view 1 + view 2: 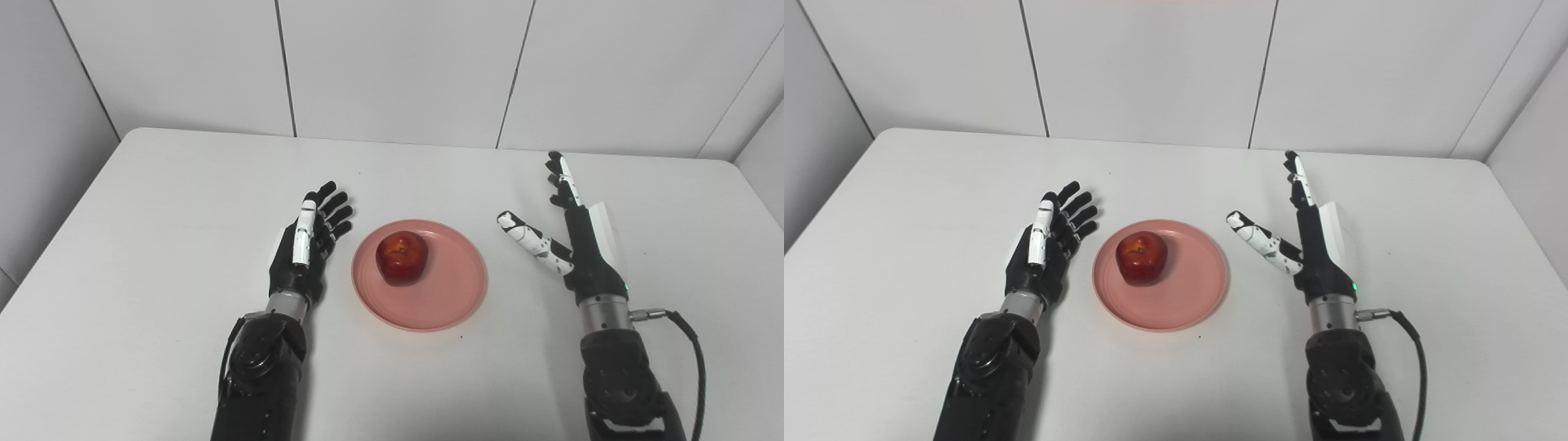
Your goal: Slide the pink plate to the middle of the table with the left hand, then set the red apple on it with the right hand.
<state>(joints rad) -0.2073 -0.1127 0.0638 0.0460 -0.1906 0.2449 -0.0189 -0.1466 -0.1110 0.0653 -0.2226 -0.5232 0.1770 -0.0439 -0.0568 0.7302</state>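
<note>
One apple point(401, 258) sits on the one plate point(450, 294), which lies about mid-desk point(184, 184) between the two arms. The apple rests left of the plate's centre, upright, stem dimple up. By the look of it, both steps of the task are done.

The left hand point(306, 248) lies just beside the plate's left rim, not touching it, fingers spread and holding nothing. The right hand point(572, 236) stands well clear on the other side, fingers straight, thumb splayed toward the plate, also empty.

The apple looks firm, round and glossy, so probably smooth under the fingers and moderately heavy; it would likely roll if nudged, and is best taken around its widest girth, fingers on one side and thumb opposite. The plate looks stiff, shallow and light, likely plastic; it should slide easily on the smooth desk with a push at the rim, though a sharp shove could set the apple rolling.

Count: one apple, one plate, two hands.
</note>
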